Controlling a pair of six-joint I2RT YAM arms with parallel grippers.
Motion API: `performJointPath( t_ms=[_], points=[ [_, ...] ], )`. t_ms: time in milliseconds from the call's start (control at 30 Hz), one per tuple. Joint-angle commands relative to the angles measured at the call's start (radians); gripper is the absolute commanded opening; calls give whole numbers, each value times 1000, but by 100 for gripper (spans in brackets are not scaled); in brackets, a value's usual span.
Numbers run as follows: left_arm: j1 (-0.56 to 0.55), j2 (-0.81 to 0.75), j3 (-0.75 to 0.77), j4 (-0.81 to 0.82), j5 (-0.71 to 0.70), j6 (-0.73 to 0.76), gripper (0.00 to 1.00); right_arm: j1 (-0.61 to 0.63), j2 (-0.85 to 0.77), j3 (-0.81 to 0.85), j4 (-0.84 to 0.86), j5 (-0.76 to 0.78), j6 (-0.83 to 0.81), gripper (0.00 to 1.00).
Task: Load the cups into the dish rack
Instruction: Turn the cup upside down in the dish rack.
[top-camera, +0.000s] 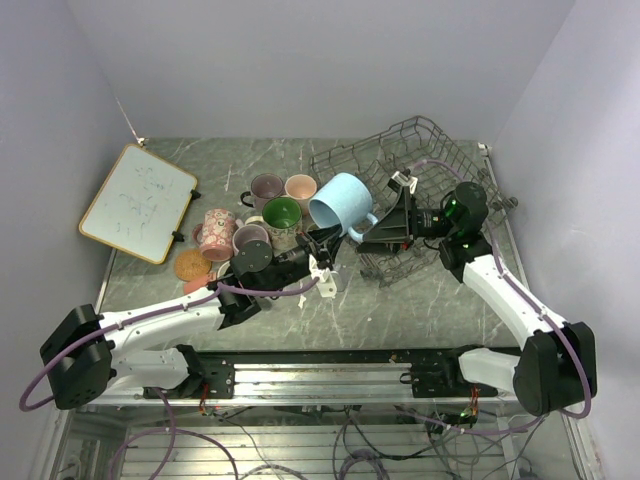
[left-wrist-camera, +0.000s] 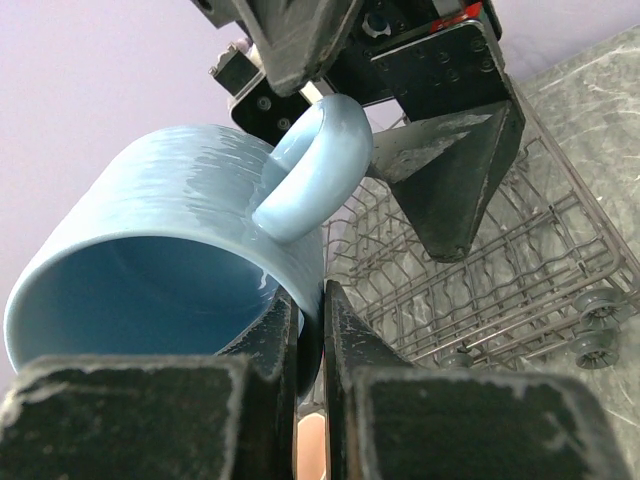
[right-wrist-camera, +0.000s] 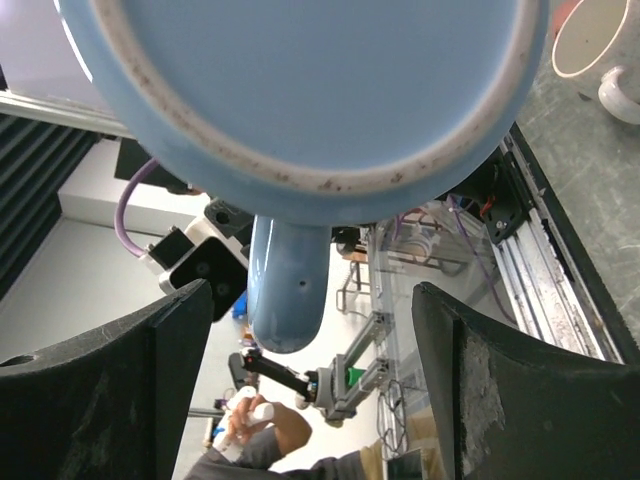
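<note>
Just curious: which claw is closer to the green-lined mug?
Left. The left gripper is just right of the green-lined mug, pinching the blue mug; the right gripper is farther right, at the dish rack.

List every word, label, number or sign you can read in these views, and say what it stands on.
No text can be read in any view.
On the whiteboard: faint marker scribbles, too small and blurred to read.
On the light blue mug: no lettering shows.
On the floral mug: a printed pattern only, no words visible.
</note>
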Motion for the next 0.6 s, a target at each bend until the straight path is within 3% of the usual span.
performJointPath(
  t_ms=[0, 200, 433, 567],
  points=[
    [-8, -32, 35, 162, 60, 50, 7, 6, 11, 15, 65, 18, 74, 79],
    [-12, -28, 28, 167, 52, 61, 7, 6, 24, -1, 164, 42, 159, 69],
    [-32, 3, 20, 214, 35, 69, 7, 6, 29, -7, 141, 57, 147, 58],
    [-40, 15, 17, 226, 37, 69, 7, 7, 36, -20, 187, 60, 188, 45]
  ],
)
